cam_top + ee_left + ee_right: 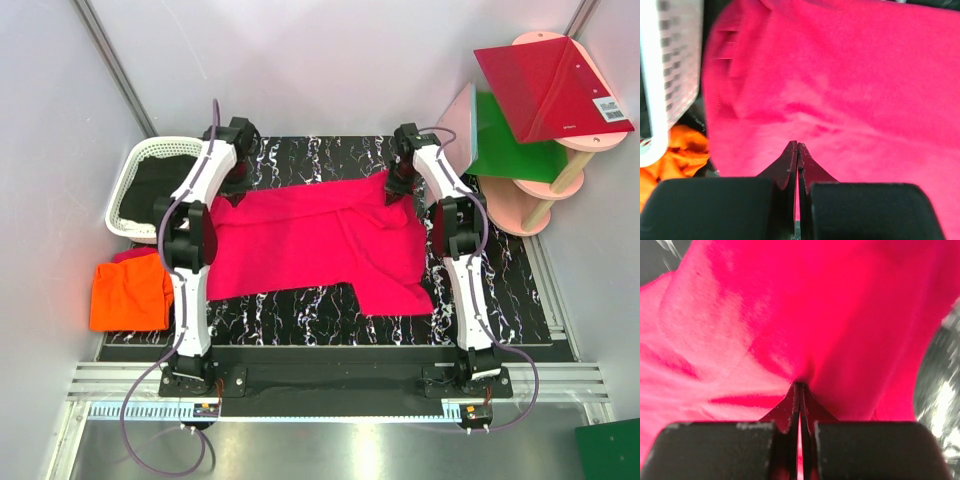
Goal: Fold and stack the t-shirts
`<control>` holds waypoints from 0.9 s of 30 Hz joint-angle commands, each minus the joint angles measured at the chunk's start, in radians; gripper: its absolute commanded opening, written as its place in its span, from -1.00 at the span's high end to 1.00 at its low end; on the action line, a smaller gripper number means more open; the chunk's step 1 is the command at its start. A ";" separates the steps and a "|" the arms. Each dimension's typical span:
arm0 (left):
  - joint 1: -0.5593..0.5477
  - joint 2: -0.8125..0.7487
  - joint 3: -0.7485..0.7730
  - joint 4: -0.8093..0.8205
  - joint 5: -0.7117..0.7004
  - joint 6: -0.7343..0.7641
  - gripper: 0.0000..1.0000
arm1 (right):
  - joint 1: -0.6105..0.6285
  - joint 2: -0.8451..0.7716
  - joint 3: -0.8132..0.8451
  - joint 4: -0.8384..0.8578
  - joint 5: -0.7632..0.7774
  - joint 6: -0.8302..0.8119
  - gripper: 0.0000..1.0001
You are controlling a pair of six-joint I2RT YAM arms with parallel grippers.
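While left end effector (797, 146) and right end effector (800, 386) clamp pink t-shirt (300, 240), white basket (122, 190), orange t-shirt (130, 295) lie leftward.

Bright, even light from above fills the overhead view, which is sharp, with faint, soft shadows. A pale glare strip runs along the rail (330, 410) at the near edge. Both wrist views are blurred. The pink shirt (850, 85) looks oversaturated, its folds smeared, and the basket (670, 75) at the left edge is out of focus. In the right wrist view the table (940, 390) dissolves into grey streaks.
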 commanded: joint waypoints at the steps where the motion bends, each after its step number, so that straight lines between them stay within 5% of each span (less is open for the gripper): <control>1: -0.005 -0.126 -0.016 -0.005 -0.016 -0.018 1.00 | 0.001 0.090 0.172 -0.030 0.125 0.035 1.00; 5: -0.006 -0.172 -0.068 0.005 -0.009 -0.014 0.94 | 0.006 0.006 0.134 -0.012 0.102 -0.008 1.00; 8: -0.009 -0.221 -0.129 0.041 0.017 -0.003 0.53 | 0.020 -0.164 0.025 0.057 0.076 -0.068 1.00; 11: -0.017 -0.282 -0.226 0.077 0.051 0.009 -0.31 | 0.020 -0.322 -0.091 0.106 -0.016 -0.071 0.96; 12: -0.021 -0.296 -0.255 0.085 0.057 0.011 -0.67 | 0.020 -0.361 -0.128 0.117 -0.039 -0.066 0.86; 13: -0.026 -0.312 -0.284 0.091 0.059 0.013 -0.82 | 0.020 -0.401 -0.218 0.152 -0.088 -0.063 0.52; 15: -0.049 -0.342 -0.373 0.113 0.059 0.020 -0.89 | 0.020 -0.513 -0.323 0.194 -0.143 -0.062 0.23; 16: -0.055 -0.350 -0.402 0.117 0.065 0.022 -0.87 | 0.021 -0.546 -0.424 0.232 -0.178 -0.051 -0.15; 19: -0.078 -0.366 -0.485 0.147 0.065 0.014 -0.74 | 0.023 -0.659 -0.602 0.339 -0.237 -0.024 -0.33; 22: -0.095 -0.404 -0.516 0.173 0.054 0.000 -0.63 | 0.039 -0.683 -0.649 0.419 -0.269 -0.002 0.02; 24: -0.097 -0.447 -0.509 0.185 0.054 -0.006 -0.47 | 0.062 -0.641 -0.620 0.441 -0.269 -0.011 0.83; 25: -0.097 -0.476 -0.487 0.182 0.042 -0.006 -0.34 | 0.087 -0.586 -0.562 0.439 -0.239 -0.017 1.00; 26: -0.097 -0.491 -0.475 0.182 0.033 -0.007 0.43 | 0.098 -0.553 -0.523 0.438 -0.228 -0.022 1.00; 27: -0.095 -0.507 -0.458 0.179 0.022 -0.007 0.98 | 0.109 -0.516 -0.480 0.432 -0.214 -0.028 1.00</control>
